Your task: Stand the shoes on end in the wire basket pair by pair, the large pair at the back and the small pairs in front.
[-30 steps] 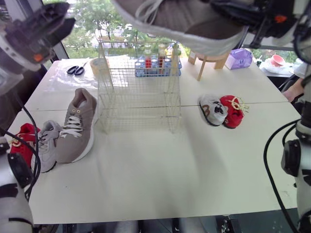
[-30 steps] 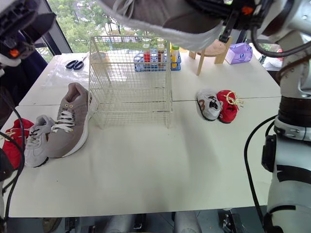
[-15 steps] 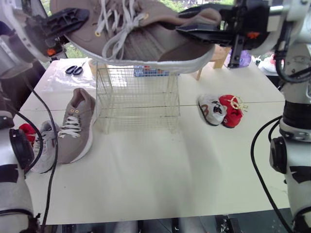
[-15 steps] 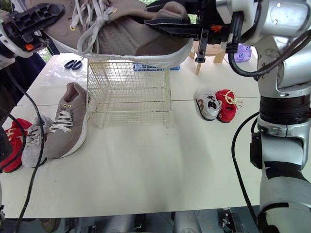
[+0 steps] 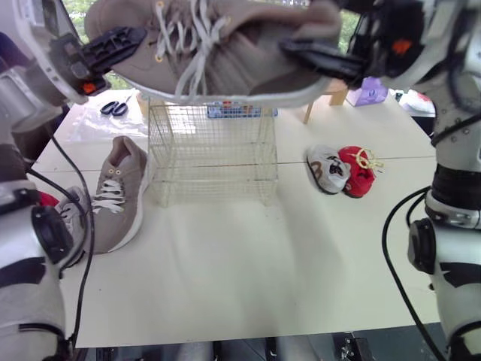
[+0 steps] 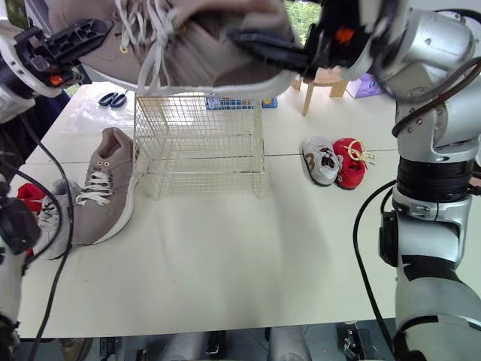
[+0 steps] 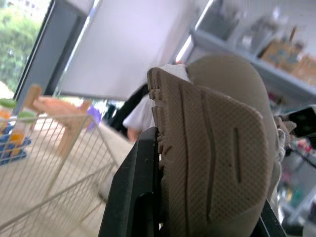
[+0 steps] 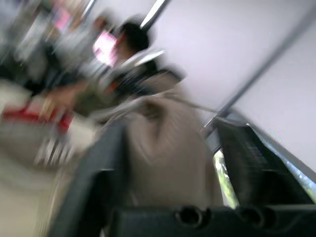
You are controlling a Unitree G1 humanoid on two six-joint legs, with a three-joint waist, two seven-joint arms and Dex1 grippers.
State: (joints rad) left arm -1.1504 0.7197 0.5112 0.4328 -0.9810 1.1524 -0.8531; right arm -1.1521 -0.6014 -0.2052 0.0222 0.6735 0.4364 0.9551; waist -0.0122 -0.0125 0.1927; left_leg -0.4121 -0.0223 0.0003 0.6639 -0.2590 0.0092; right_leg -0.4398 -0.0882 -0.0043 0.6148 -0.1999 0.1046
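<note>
A large tan shoe [image 5: 225,53] with white laces hangs on its side above the wire basket [image 5: 213,154]. My left gripper [image 5: 113,41] is shut on its toe end, and the left wrist view has the ribbed sole [image 7: 217,148] pressed between the fingers [image 7: 138,197]. At the heel end my right gripper [image 5: 323,56] stands open, and the heel [image 8: 163,148] sits loose between its spread fingers [image 8: 247,158]. The matching large shoe [image 5: 120,192] lies on the table left of the basket. Beside it are a small grey shoe [image 5: 71,218] and a red one [image 5: 45,199]. Another small grey shoe [image 5: 328,169] and red shoe [image 5: 358,171] lie to the right.
Behind the basket stand a blue rack of bottles [image 5: 240,111] and a wooden stool [image 5: 323,94], with a purple box [image 5: 364,92] beside it. Scissors [image 5: 115,107] lie at the back left. The white table [image 5: 248,263] has free room in front.
The tan shoe came down in front of the camera. My left gripper closed on its toe end. My right gripper's fingers spread away from the heel.
</note>
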